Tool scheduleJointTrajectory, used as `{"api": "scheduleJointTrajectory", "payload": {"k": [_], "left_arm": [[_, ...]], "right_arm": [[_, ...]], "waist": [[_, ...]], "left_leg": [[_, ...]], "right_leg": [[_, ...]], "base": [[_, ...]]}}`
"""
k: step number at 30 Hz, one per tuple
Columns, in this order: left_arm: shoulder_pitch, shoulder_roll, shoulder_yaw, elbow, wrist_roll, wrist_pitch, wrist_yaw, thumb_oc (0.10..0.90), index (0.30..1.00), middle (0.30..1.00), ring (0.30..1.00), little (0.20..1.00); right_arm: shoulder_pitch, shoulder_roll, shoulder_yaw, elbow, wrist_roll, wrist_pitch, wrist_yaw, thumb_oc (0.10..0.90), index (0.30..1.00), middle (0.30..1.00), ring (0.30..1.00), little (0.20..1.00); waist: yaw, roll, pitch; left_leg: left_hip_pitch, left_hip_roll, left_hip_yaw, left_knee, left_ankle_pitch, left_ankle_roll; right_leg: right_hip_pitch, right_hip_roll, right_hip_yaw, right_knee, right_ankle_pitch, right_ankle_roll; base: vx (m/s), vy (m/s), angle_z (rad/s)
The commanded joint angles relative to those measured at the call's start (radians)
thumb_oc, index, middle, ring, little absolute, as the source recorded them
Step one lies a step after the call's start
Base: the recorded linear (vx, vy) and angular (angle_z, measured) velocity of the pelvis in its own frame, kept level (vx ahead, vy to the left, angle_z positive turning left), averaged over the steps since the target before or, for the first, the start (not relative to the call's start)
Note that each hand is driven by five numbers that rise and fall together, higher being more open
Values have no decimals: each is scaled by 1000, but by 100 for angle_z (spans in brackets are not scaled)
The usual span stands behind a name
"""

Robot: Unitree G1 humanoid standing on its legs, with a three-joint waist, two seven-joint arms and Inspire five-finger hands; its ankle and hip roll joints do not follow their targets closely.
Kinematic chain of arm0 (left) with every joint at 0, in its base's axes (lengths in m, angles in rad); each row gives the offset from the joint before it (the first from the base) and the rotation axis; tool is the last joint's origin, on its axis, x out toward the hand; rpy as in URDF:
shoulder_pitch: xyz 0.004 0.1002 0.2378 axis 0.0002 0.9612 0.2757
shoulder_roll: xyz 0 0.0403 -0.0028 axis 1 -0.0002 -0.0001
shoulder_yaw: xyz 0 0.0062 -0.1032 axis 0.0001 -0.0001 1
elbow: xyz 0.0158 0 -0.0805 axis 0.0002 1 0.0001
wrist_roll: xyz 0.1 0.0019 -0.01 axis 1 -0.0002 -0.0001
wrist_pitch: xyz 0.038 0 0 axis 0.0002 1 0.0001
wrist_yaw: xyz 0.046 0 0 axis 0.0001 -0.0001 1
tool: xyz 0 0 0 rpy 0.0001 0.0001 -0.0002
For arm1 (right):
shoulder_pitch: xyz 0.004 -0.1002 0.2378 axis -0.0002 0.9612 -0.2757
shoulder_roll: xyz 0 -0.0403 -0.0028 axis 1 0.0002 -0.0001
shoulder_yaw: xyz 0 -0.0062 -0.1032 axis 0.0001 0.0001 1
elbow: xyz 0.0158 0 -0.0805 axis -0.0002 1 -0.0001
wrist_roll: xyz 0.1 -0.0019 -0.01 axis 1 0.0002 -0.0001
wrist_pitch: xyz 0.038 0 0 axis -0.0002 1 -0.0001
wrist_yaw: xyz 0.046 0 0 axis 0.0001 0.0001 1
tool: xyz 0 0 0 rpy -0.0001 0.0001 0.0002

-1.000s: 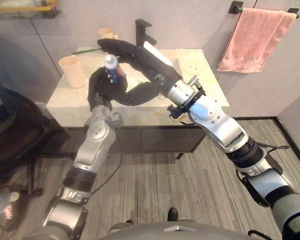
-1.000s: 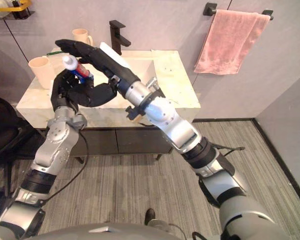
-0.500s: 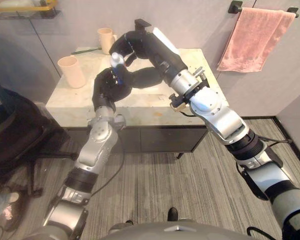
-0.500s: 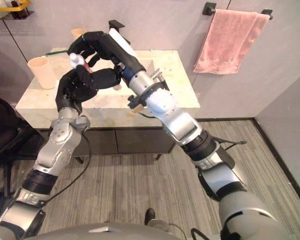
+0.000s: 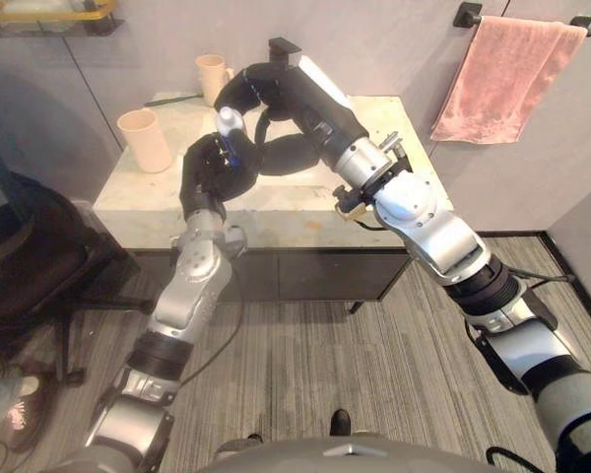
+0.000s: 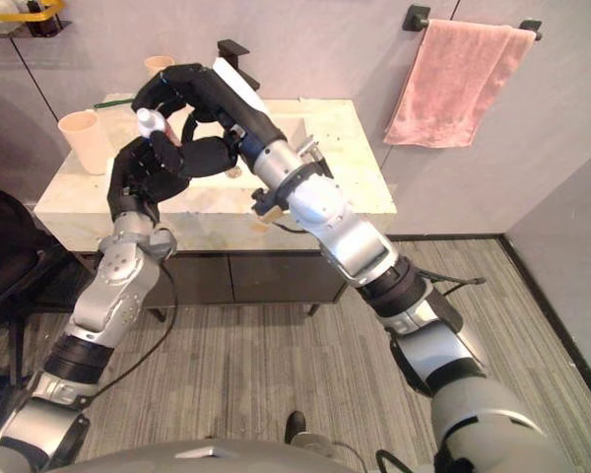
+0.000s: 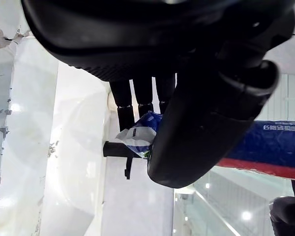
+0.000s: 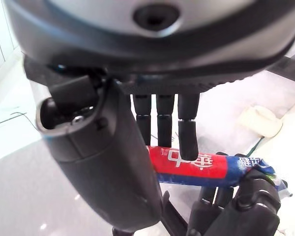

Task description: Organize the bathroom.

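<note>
Left robot hand [image 5: 209, 169] is clamped on the tube's [image 8: 196, 168] lower end above the desk [image 5: 286, 212], cap up; right robot hand [image 6: 172, 89] curls round the cap end, seemingly mid-handover, tube's long axis running between them.

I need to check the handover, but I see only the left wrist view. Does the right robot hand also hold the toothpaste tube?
Observer: Yes, the right robot hand curls its fingers over the toothpaste tube, close to the left robot hand.
Operator: Where does its cap point?
Observer: Upward, in the head views.
Operator: Is any cup near?
Observer: A peach cup stands on the counter, to the robot's left of both hands.
</note>
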Motion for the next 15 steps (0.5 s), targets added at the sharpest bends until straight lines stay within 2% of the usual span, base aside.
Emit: {"api": "scheduleJointTrajectory", "payload": {"k": [1, 2, 9, 15], "left_arm": [[-66, 48, 66, -65, 114, -86, 25, 653, 679, 679, 679, 679], [-64, 48, 66, -65, 114, -87, 26, 800, 900, 900, 900, 900], [68, 74, 147, -57, 187, -75, 18, 800, 900, 900, 900, 900], [186, 119, 236, -57, 239, -97, -10, 800, 900, 900, 900, 900]], "right_arm": [[-124, 39, -41, -33, -26, -105, 1, 400, 300, 300, 300, 300], [-124, 38, -41, -32, -26, -106, 2, 400, 300, 300, 300, 300], [-129, 8, -59, -21, -23, -122, -1, 400, 300, 300, 300, 300], [-138, -15, -58, -18, -78, -138, -21, 400, 300, 300, 300, 300]], "waist": [[20, -49, -97], [20, -49, -97], [58, -58, -84], [99, -64, -71]], "left_leg": [[-37, -77, 3, 39, -19, 50], [-37, -77, 3, 39, -19, 50], [-43, -82, -9, 51, -25, 53], [-47, -92, -12, 66, -34, 59]], "right_leg": [[52, 12, 28, -6, -93, 2], [52, 12, 27, -6, -93, 2], [62, -6, 4, -4, -93, 4], [66, -36, -22, 7, -84, 16]], "base": [[-7, 23, 9], [-14, 29, 8], [-37, 79, 12], [-41, 109, 16]]}}
